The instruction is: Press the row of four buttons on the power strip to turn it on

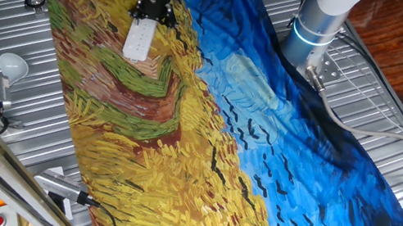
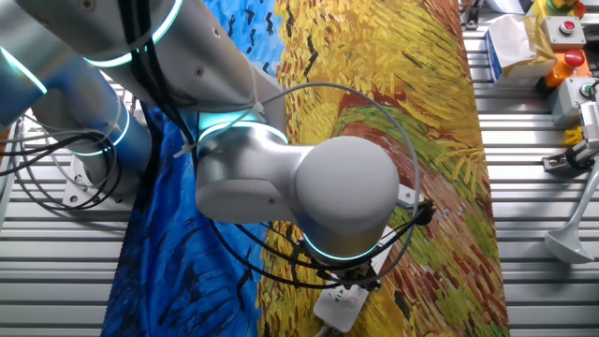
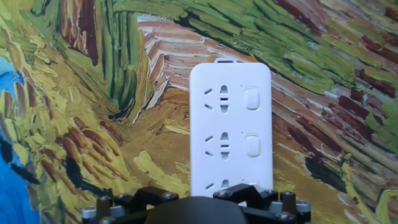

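Note:
The power strip [image 1: 139,38] is a white bar lying on the yellow part of the painted cloth, near the top, left of centre, in one fixed view. My gripper [image 1: 153,13] hangs right over its far end, black and pointing down. In the hand view the power strip [image 3: 230,124] fills the middle, with socket holes down its centre. Two of the buttons [image 3: 252,98] [image 3: 253,145] show along its right side. The rest of the row is hidden under the black gripper body [image 3: 199,210]. The other fixed view shows only the end of the strip [image 2: 342,305] below my wrist. No view shows the fingertips.
The painted cloth [image 1: 263,140] covers the middle of the slatted metal table [image 1: 0,28]. A white ladle is left of the cloth. A red-button box [image 2: 566,33] and tools lie along one side, and the arm's base [image 1: 321,22] stands at the cloth's blue edge.

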`<state>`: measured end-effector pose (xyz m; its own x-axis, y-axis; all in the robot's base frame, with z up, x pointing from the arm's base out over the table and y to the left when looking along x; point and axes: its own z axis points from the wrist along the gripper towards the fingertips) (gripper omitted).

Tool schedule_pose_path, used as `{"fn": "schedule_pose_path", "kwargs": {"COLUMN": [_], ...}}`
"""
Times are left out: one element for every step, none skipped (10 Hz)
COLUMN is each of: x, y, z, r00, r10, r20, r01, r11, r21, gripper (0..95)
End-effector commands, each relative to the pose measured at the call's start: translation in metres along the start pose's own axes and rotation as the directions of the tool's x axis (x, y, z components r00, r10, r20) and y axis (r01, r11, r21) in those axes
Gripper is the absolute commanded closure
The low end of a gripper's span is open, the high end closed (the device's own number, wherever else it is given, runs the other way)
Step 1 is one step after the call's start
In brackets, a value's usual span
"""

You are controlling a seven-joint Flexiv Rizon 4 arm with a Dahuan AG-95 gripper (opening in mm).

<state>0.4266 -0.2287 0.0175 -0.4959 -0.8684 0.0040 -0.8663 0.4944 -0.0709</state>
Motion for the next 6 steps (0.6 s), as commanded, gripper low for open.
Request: {"fn": "schedule_pose_path", "kwargs": {"x": [0.0009, 0.0013, 0.0014, 0.0014, 0.0014, 0.0014], "y": [0.0011, 0.0018, 0.0019, 0.0019, 0.0019, 0.0019], "z": [0.0021, 0.0023, 0.0024, 0.0025, 0.003, 0.0042], "r00": [1.0, 1.0, 1.0, 1.0, 1.0, 1.0], "r10": [-0.001, 0.0, 0.002, 0.002, 0.003, 0.005], "r20": [0.003, 0.007, 0.008, 0.011, 0.019, 0.028], "r01": [0.001, 0.0, -0.002, -0.002, -0.003, -0.006], "r11": [1.0, 1.0, 1.0, 1.0, 1.0, 1.0], "r21": [0.006, 0.008, 0.01, 0.01, 0.007, 0.004], "gripper": [0.0, 0.0, 0.0, 0.0, 0.0, 0.0]}}
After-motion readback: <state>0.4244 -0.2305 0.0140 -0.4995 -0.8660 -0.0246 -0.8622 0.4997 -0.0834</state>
